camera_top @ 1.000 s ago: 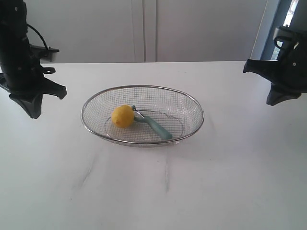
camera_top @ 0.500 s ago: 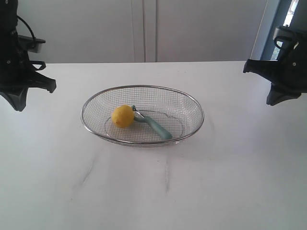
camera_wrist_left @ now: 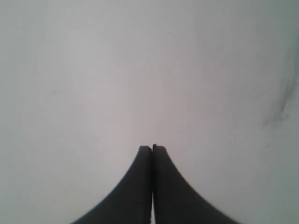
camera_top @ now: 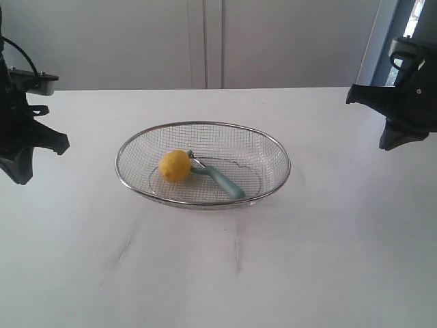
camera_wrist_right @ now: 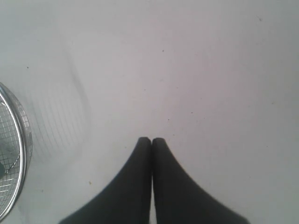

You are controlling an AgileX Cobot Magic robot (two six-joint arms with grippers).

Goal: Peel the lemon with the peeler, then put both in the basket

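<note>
Lemon (camera_top: 175, 165) and peeler (camera_top: 225, 183) lie in basket (camera_top: 203, 124); left fingers (camera_wrist_left: 138, 186) and right fingers (camera_wrist_right: 135, 186) closed, empty.

Both my arms are mostly black. The left claw (camera_top: 20, 174), over by the worktop's (camera_top: 307, 260) left edge, has an angular, winged housing. A thin black cable (camera_top: 20, 51) loops above it, and a small pale grey block (camera_top: 41, 83) sits on its side. The right claw (camera_top: 392, 142), near the far right corner, has the same winged black shell, with a glossy rounded casing (camera_top: 410, 51) above. On each wrist camera I see two smooth black fingers (camera_wrist_left: 135, 186), narrow at the tips and flaring wide toward the base, with a hairline seam between them.
</note>
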